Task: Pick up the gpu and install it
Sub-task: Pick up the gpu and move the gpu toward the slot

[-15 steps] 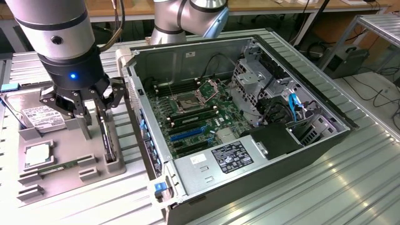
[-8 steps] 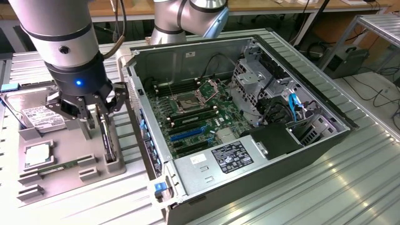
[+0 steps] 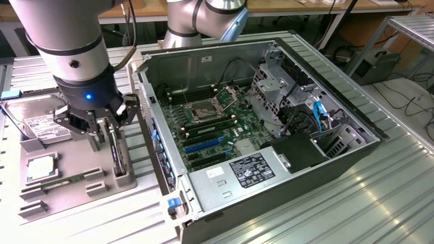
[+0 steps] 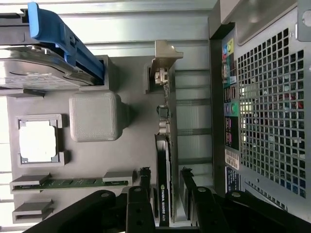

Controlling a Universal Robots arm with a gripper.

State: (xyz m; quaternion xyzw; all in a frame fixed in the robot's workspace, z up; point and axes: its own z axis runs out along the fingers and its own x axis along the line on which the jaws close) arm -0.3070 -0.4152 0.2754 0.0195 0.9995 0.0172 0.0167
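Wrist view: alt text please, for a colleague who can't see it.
The open gripper straddles the gpu, which stands on edge in a grey holder tray. A hard drive, processor and memory stick sit in its other slots; the perforated panel of the computer case lies alongside.

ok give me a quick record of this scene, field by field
gripper: open, one finger on each side of the gpu
gpu: standing on edge in its slot in the grey tray, not lifted
also in tray: hard drive, cpu, memory stick
pc case: open, at the exterior view's right of the tray, motherboard exposed
task status: gpu not yet installed
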